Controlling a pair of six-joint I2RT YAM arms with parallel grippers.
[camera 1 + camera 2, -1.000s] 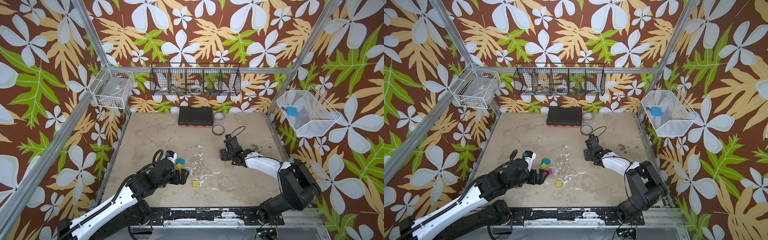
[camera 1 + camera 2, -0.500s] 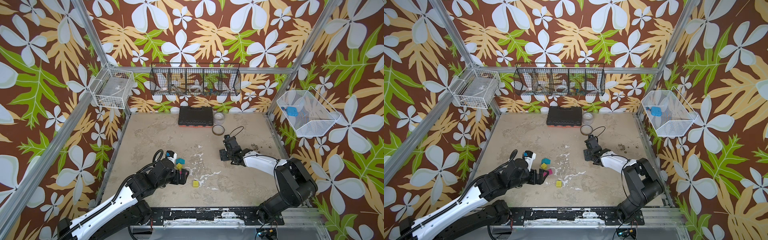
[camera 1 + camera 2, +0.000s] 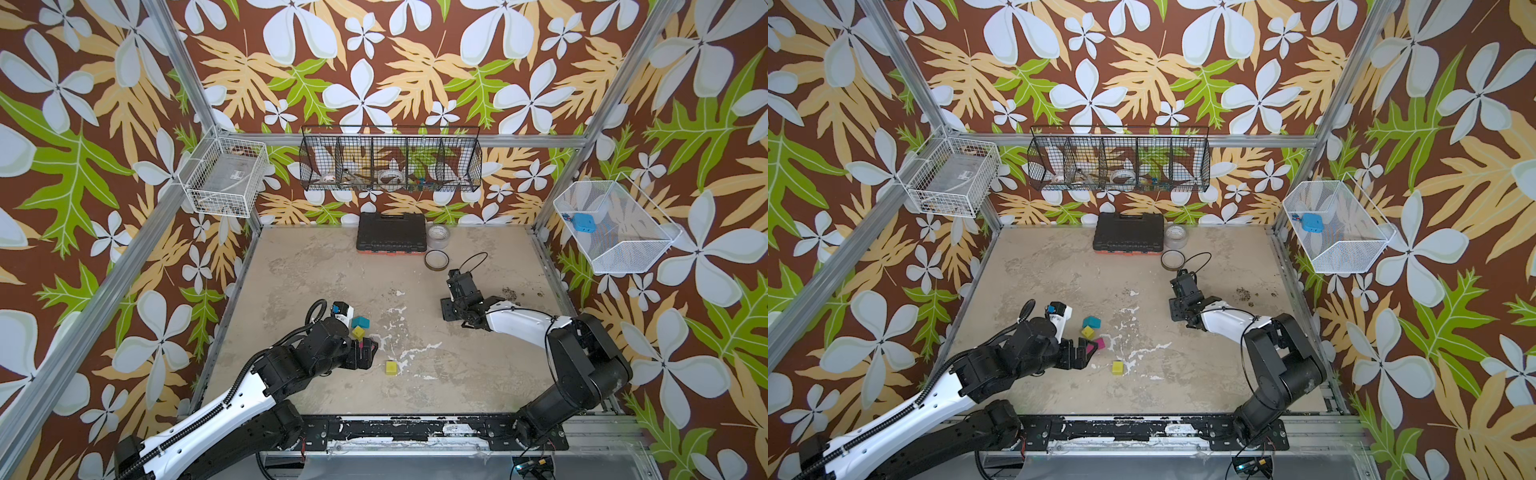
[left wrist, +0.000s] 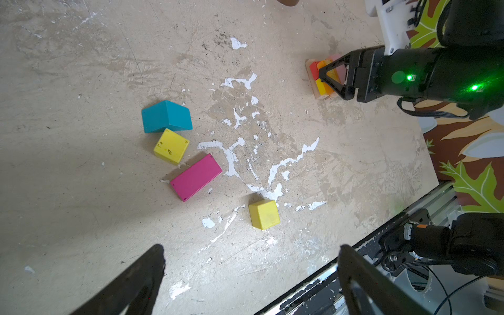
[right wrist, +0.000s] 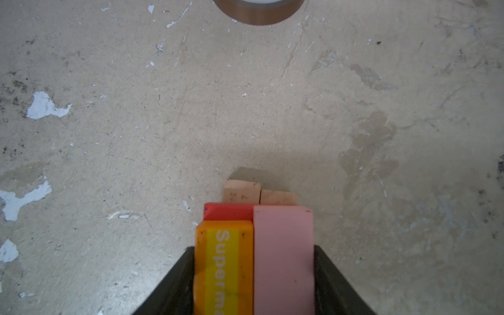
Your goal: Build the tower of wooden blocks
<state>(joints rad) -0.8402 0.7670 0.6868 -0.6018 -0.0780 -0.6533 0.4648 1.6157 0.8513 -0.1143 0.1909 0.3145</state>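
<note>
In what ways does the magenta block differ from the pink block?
The magenta block is deep in colour; the pink block is pale. The magenta block lies on the table; the pink block sits on planks between the fingers of the right gripper. Both are flat rectangular blocks.

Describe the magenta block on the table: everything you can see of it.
The magenta block is a flat rectangular slab, painted one matte magenta, likely wood, with small dark marks at its corners. It lies on its broad face on the worn table, unheld and skewed to the table's front edge. A yellow cube sits by one long edge, so close that contact cannot be told. The left gripper hovers near it, jaws wide open and clear of it.
</note>
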